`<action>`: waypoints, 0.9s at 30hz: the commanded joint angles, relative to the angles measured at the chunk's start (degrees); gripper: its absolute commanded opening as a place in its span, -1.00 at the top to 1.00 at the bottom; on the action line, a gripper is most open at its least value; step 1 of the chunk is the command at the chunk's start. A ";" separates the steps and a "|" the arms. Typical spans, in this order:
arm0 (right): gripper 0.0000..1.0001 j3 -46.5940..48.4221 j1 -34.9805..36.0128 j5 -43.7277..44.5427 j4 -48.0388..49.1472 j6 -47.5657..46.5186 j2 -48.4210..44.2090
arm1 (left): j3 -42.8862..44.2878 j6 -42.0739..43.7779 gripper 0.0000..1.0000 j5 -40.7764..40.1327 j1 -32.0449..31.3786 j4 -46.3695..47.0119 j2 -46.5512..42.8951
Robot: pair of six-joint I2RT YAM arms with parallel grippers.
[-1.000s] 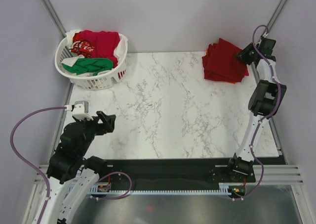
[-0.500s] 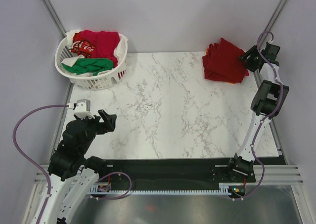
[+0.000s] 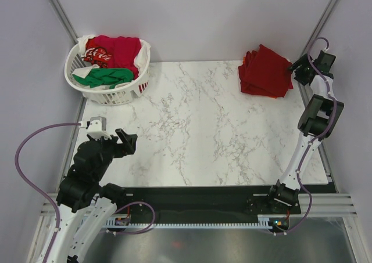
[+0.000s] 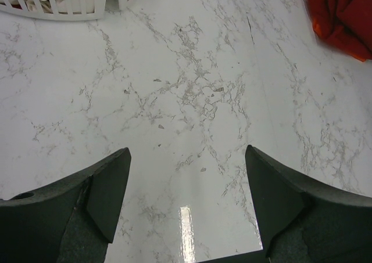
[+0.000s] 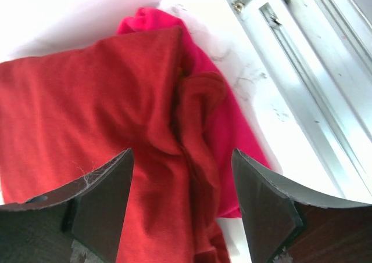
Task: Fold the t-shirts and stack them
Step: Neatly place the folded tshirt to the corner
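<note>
The right gripper (image 3: 295, 70), jaws spread and empty, hangs by folded t-shirts (image 3: 264, 71) stacked in the worktop's (image 3: 203, 129) far-right corner, likely sparing folding room; the left gripper (image 3: 127, 141) waits open.

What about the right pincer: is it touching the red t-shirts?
Cannot tell. The right wrist view shows the open right pincer over the red t-shirts, with neither gap nor contact plainly visible.

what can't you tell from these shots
- Number of shirts in the red stack: top external, its top layer covers the rest.
- What lies deep in the basket: top external, upper shirts cover it.
- Most of the basket: left wrist, cut off by top edge.
</note>
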 commanded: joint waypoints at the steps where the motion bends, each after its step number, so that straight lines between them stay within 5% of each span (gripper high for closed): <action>1: -0.51 -0.45 -0.03 -1.61 5.80 2.30 -5.68 | 1.25 1.01 -0.74 0.35 0.38 0.94 0.09; 10: -0.05 5.26 0.67 0.77 7.74 4.41 1.43 | 1.33 0.92 -0.74 0.00 0.38 0.85 0.00; 27: 0.18 11.24 2.52 2.70 9.94 4.50 9.61 | 1.25 0.84 -0.74 -0.35 0.65 0.85 1.14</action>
